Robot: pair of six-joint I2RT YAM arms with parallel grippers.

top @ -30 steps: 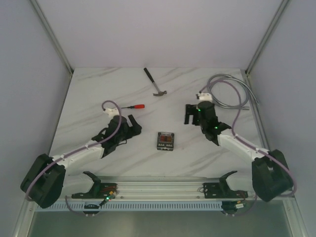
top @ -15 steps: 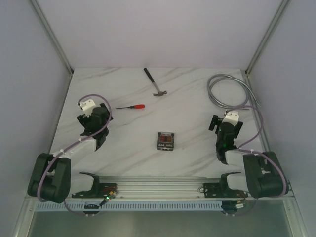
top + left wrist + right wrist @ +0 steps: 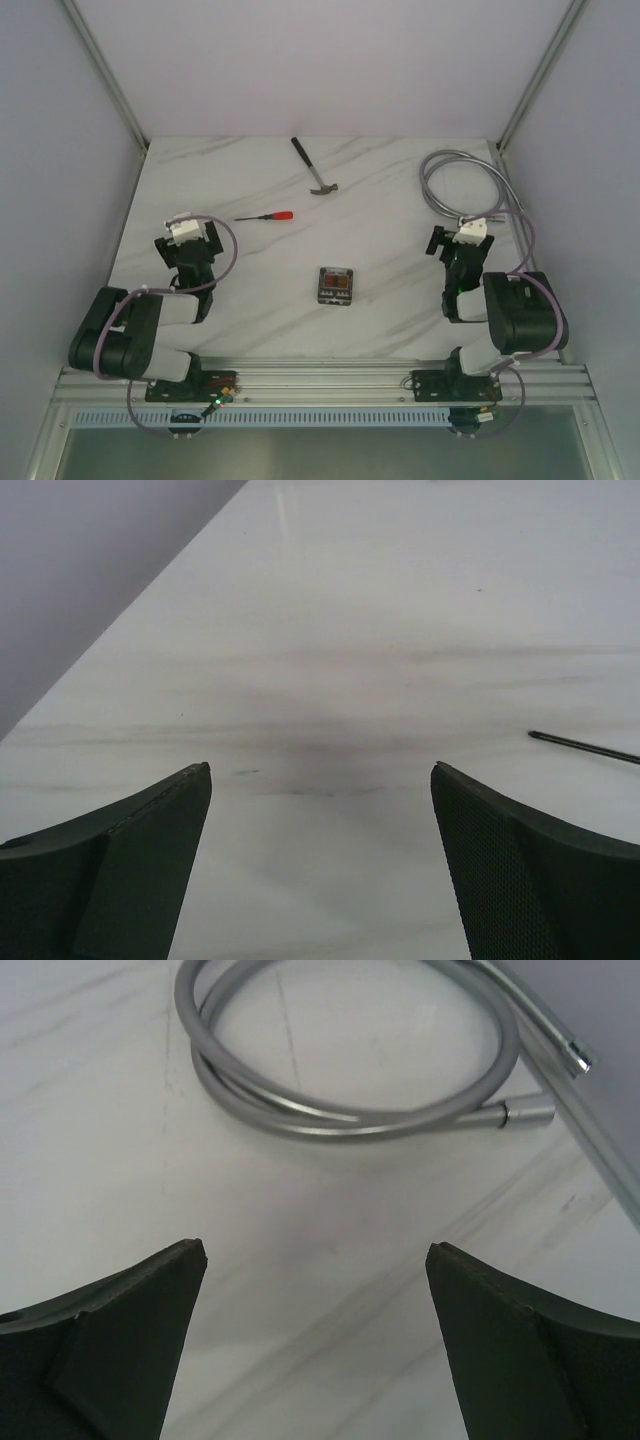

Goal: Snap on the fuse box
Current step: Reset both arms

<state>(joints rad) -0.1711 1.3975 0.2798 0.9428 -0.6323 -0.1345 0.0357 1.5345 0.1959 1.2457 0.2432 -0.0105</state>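
The fuse box (image 3: 337, 285), a small black square box with red and orange fuses showing inside, sits on the white marble table (image 3: 380, 225) midway between the two arms. My left gripper (image 3: 186, 243) is folded back at the left, well apart from the box, jaws wide with only bare table between them (image 3: 320, 770). At the right, my right gripper (image 3: 460, 243) is likewise folded back and open over bare table (image 3: 315, 1248). Neither wrist view shows the fuse box.
A red-handled screwdriver (image 3: 266, 216) lies left of centre; its tip (image 3: 585, 746) shows in the left wrist view. A hammer (image 3: 312, 167) lies at the back. A coiled silver hose (image 3: 462, 185) (image 3: 350, 1070) lies at the back right, just beyond the right gripper.
Both arms have pulled back from near the fuse box toward their bases and folded up. The fuse box has stayed where it was.
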